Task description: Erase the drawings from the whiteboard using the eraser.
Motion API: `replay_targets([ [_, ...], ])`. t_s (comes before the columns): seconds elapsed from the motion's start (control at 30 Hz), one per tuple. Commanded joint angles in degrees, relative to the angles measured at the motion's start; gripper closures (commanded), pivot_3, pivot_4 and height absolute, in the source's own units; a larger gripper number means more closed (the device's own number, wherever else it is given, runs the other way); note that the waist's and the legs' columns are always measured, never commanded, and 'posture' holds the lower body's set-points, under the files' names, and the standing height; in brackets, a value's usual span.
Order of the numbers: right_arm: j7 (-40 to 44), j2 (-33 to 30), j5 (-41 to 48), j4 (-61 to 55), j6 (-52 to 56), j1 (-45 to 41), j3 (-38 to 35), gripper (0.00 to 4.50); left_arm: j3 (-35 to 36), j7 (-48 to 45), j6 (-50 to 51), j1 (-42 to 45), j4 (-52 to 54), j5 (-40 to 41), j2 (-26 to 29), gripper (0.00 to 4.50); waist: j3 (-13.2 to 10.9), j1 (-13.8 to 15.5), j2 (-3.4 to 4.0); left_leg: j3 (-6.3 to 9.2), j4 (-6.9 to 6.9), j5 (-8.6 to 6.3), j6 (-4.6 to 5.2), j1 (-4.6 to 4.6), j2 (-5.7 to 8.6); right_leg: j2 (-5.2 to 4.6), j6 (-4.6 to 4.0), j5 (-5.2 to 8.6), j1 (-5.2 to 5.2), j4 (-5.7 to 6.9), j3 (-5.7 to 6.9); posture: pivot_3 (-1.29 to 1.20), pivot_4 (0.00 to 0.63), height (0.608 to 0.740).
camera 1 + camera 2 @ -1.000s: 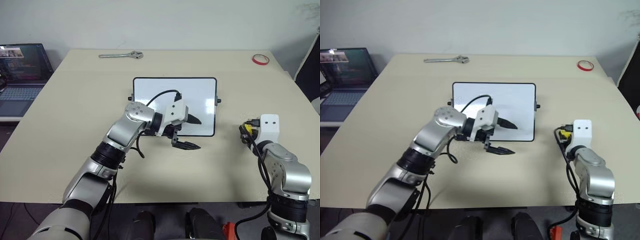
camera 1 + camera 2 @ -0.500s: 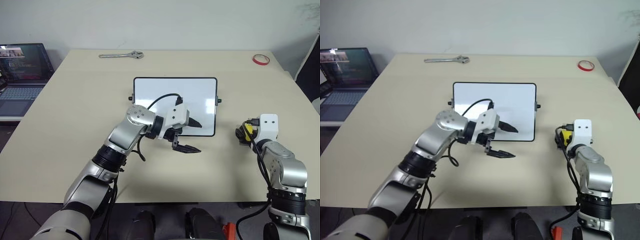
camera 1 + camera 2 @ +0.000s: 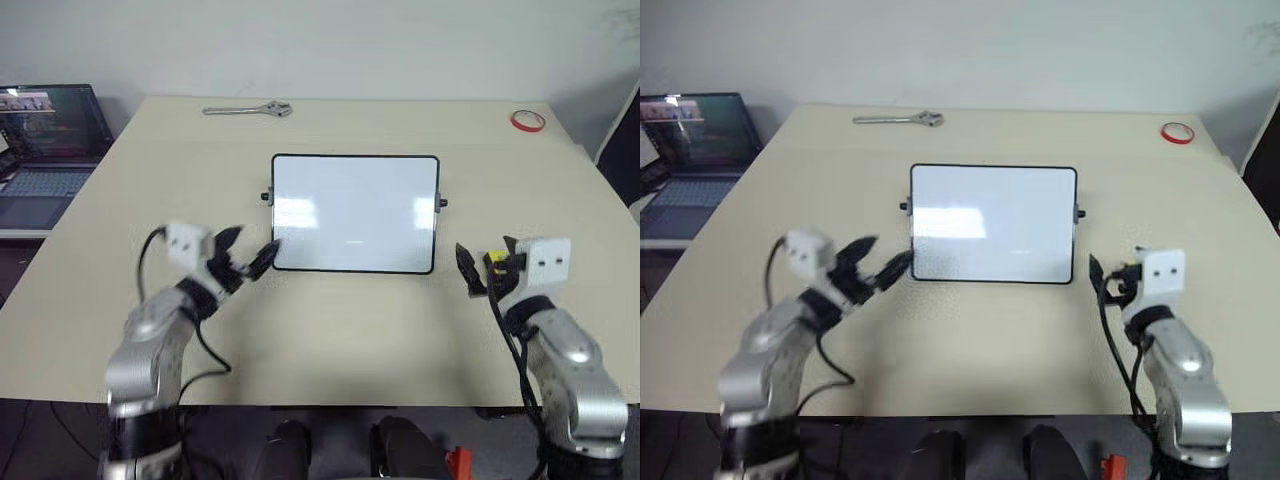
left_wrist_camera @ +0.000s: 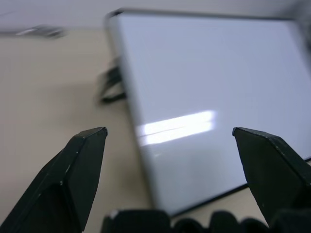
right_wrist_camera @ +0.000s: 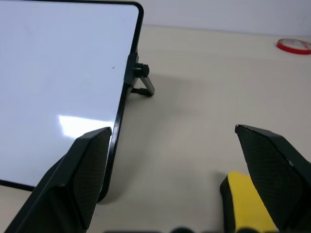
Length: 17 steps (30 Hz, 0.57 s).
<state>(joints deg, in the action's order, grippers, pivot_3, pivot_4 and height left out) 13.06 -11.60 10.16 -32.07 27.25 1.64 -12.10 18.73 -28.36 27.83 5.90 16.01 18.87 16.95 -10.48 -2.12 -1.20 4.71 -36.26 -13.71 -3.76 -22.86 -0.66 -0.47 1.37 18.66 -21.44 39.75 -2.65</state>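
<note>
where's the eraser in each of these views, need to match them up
Left eye view: the eraser lies on the table right of the whiteboard, at the right gripper.
Right eye view: same spot, a yellow sliver behind that gripper.
Left wrist view: I cannot find it here.
Right wrist view: yellow block low, beside one finger.
Shared landmark: the whiteboard's side knob, also seen from the head.

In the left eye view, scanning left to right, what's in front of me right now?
Laptop → left hand → whiteboard → right hand with the eraser at it → red tape ring.
</note>
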Motion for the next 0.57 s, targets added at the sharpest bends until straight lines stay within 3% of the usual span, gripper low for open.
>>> replay_targets([
  [0.03, 0.07, 2.92, -0.55, 0.48, -12.39, 5.63, 0.46, 0.02, 3.82, 8.72, -4.91, -5.96, 5.81, -4.27, -1.82, 0.0, 0.08, 0.55, -0.12, 0.01, -0.03, 0.0, 0.0, 0.05, 0.0, 0.0, 0.0, 0.0, 0.07, 0.0, 0.01, 0.0, 0.15, 0.74],
  [0.23, 1.08, 2.59, -0.89, 4.24, -16.81, 8.22, 2.4, 0.02, 0.62, 13.18, -8.24, -9.4, 8.59, -8.26, -2.02, 0.0, 0.1, 0.7, -0.15, -0.01, -0.05, 0.05, -0.02, 0.33, 0.02, 0.05, 0.04, -0.03, 0.33, 0.07, 0.06, 0.0, 0.15, 0.74],
  [0.57, 2.79, -0.25, 3.18, 5.81, -15.82, 14.09, -2.42, 0.02, -5.26, 16.04, -12.74, -10.32, 8.1, -11.1, -3.44, 0.0, 0.13, 0.46, -0.16, -0.14, 0.1, 0.04, -0.05, 0.36, 0.02, 0.12, 0.02, -0.03, 0.26, 0.09, 0.0, 0.0, 0.15, 0.74],
])
